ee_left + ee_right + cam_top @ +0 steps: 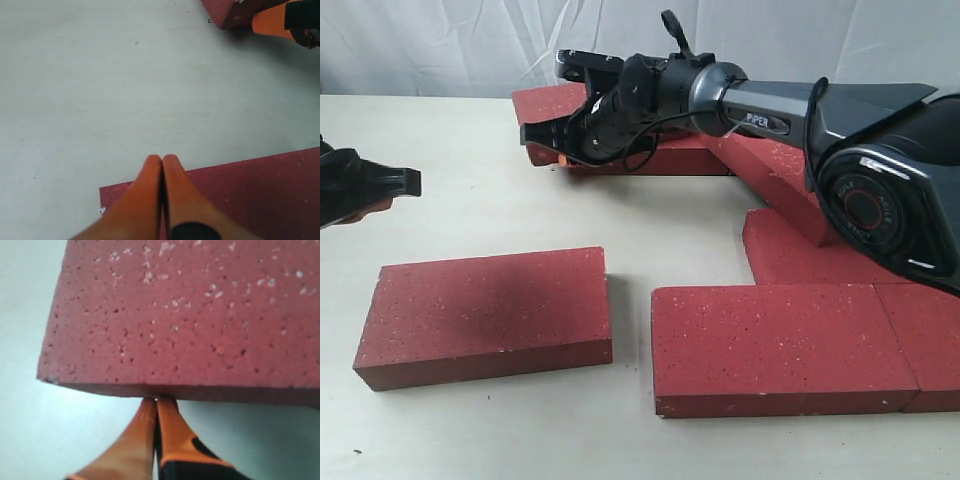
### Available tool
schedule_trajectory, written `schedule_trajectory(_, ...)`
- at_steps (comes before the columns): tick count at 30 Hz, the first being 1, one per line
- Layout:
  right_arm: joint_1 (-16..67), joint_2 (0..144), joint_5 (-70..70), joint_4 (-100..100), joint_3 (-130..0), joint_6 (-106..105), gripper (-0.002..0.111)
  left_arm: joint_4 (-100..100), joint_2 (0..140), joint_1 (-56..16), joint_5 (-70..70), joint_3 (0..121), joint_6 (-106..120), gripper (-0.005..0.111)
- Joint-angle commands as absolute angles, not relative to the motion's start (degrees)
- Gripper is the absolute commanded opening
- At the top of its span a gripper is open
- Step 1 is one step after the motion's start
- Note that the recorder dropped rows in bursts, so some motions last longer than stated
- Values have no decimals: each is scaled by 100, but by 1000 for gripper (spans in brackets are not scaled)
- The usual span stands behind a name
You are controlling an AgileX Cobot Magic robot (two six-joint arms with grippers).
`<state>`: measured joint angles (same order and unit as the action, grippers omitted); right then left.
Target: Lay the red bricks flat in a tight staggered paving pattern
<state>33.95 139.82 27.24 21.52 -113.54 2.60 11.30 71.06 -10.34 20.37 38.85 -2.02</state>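
Several red bricks lie flat on the pale table. One loose brick (pixel 485 315) sits at the front left, apart from the joined front bricks (pixel 775 345) and the row behind (pixel 800 250). At the back lies another brick (pixel 545 103), whose face fills the right wrist view (pixel 185 315). My right gripper (pixel 552 150) is shut and empty, its orange tips (pixel 157 401) pressed against this brick's side edge. My left gripper (pixel 405 185) at the far left is shut and empty. Its tips (pixel 162 160) hang over a corner of the loose brick (pixel 240 195).
More bricks (pixel 665 155) run along the back under the right arm (pixel 770 110). A grey curtain closes off the far side. Bare table (pixel 630 215) lies between the loose brick and the back row. The left wrist view catches the back brick's corner (pixel 227 12).
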Motion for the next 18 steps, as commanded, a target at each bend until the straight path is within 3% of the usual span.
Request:
schedule_trajectory(1,3397,14015,2336,2176,-11393,253,-1,1218,7072,-1039,1959,3923,-219,0)
schedule_trajectory(6,3397,13865,3036,2257,-11393,253,-1,1219,7072,-1039,1924,3923,-219,0)
schedule_trajectory(13,3381,13153,5273,1519,-11393,253,-1,1207,7072,-1039,1913,3923,-219,0)
schedule_trajectory(18,2777,12572,6188,1552,-11393,257,-1,1206,7072,-1039,1972,3923,-138,0)
